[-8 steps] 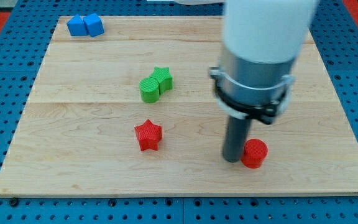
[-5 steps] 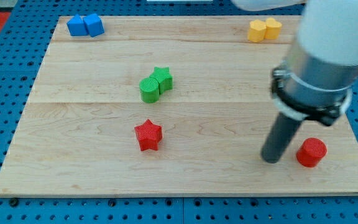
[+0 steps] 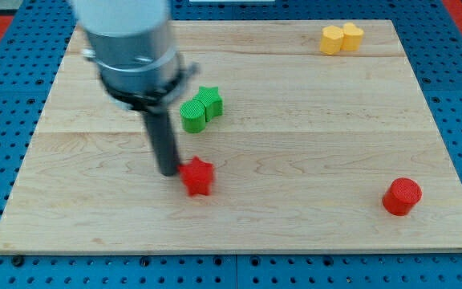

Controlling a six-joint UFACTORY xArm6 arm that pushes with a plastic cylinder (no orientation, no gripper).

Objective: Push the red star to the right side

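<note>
The red star [image 3: 198, 176] lies on the wooden board [image 3: 295, 144], left of centre toward the view's bottom. My tip [image 3: 168, 171] stands right against the star's left side, touching it. The arm's grey body rises above the tip toward the view's top left and hides the board's top-left corner.
A green cylinder [image 3: 192, 115] and a green star [image 3: 210, 101] sit together above the red star. A red cylinder [image 3: 400, 197] lies at the bottom right. Two yellow blocks [image 3: 341, 37] sit at the top right.
My tip has swung from beside the red cylinder at the bottom right across to the red star's left side. The star has shifted slightly right. The arm now hides the blue blocks.
</note>
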